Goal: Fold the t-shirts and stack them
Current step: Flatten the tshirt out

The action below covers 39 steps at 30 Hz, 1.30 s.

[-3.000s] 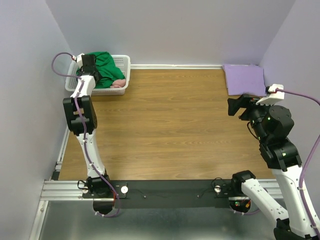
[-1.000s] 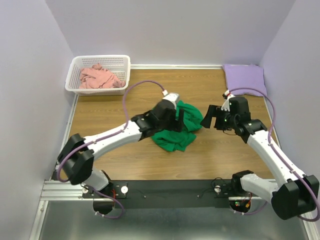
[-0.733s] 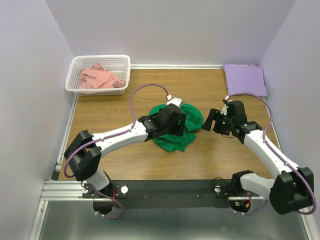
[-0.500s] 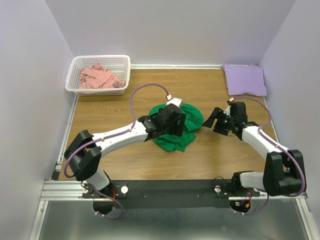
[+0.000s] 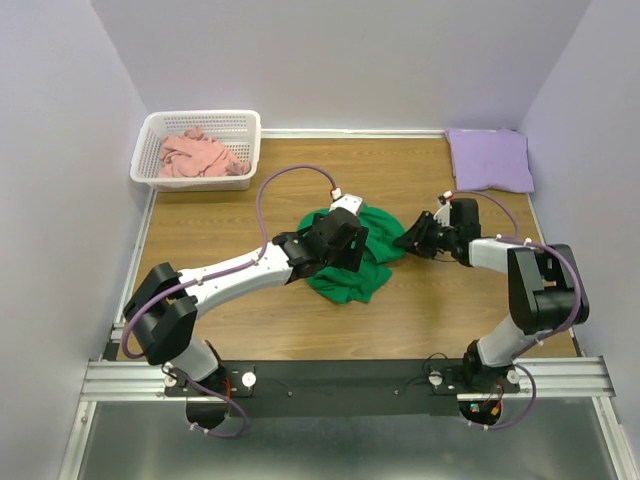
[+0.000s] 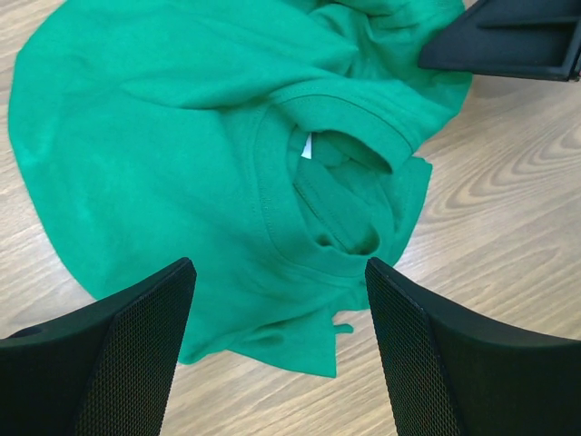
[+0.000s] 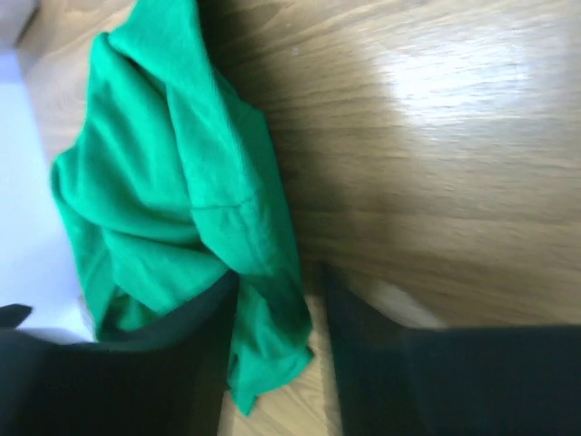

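The bright green t-shirt (image 5: 352, 278) lies crumpled in the middle of the table, its neck opening and white label (image 6: 307, 145) facing up. My left gripper (image 5: 345, 236) hovers over it, open, with the cloth (image 6: 163, 136) below its fingers (image 6: 277, 272) and nothing held. My right gripper (image 5: 410, 243) is low at the shirt's right edge. Its jaws (image 7: 277, 282) straddle a fold of the green cloth (image 7: 154, 182) with a small gap still showing. The lavender t-shirt (image 5: 488, 158) lies folded at the back right. The salmon pink t-shirt (image 5: 200, 153) sits in the basket.
The white lattice basket (image 5: 192, 183) stands at the back left corner. Walls close in the table on the left, back and right. My right gripper's black finger (image 6: 508, 41) shows at the top right of the left wrist view.
The right gripper has dropped to the shirt's right edge and its jaws have narrowed around a fold. The left gripper has moved from the basket to over the shirt and opened wider.
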Motion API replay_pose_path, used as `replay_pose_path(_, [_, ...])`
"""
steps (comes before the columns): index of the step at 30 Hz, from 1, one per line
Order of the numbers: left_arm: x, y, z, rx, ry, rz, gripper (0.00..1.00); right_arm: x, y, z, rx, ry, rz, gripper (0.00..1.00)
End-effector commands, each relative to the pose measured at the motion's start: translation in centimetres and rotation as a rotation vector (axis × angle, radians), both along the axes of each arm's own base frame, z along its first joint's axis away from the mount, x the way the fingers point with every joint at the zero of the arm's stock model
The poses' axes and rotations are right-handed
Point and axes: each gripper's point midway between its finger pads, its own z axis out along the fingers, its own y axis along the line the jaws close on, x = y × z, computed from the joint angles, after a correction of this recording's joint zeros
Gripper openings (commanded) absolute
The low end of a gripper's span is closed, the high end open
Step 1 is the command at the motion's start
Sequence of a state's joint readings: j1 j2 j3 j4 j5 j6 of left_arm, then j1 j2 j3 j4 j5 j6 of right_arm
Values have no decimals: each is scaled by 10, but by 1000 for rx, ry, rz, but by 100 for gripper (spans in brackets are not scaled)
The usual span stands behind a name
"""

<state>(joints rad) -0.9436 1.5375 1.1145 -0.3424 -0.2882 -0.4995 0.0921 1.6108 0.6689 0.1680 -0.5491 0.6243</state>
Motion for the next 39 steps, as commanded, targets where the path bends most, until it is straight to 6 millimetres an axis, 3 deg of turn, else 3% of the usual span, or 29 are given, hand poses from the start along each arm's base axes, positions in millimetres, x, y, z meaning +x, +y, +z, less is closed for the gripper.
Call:
replay_pose_path(1, [5,19,11,33,-55,50,84,17,15,33,82,-108,79,18])
replay_pose_path(3, [9,25,21,24,-78,68,84,32,13,71,66,-204,71,3])
replay_pose_path(5, [16,35,29,23,-94,101,84,42,8,97,26,-251,49,1])
replay_pose_path(6, [18,39,38,7,-110,111,84,55,7,138,18,-347,44,1])
replay_pose_path(8, [25,47,50,-15,-136,137,84,63,5,172,8,-390,26,1])
replay_pose_path(9, [27,50,59,-35,-152,143,84,71,6,214,18,-481,21,1])
replay_pose_path(13, [34,54,87,-86,-217,149,84,71,7,296,81,-606,-12,1])
replay_pose_path(17, [34,60,117,-148,-300,154,84,59,8,356,107,-719,0,1])
replay_pose_path(19, [31,64,134,-189,-346,147,84,52,14,373,129,-736,41,1])
replay_pose_path(22, [24,70,150,-235,-396,135,84,45,27,379,181,-710,102,1])
replay_pose_path(25, [16,70,159,-292,-425,104,84,43,53,370,196,-681,161,2])
replay_pose_path(30, [8,63,135,-296,-397,38,84,60,54,345,167,-629,101,2])
replay_pose_path(31, [8,60,116,-275,-372,27,84,63,51,338,154,-617,82,2])
replay_pose_path(34, [9,47,90,-253,-319,-14,84,77,40,327,101,-608,-7,1])
replay_pose_path(39, [17,31,60,-226,-277,-37,84,83,33,324,78,-602,-56,1])
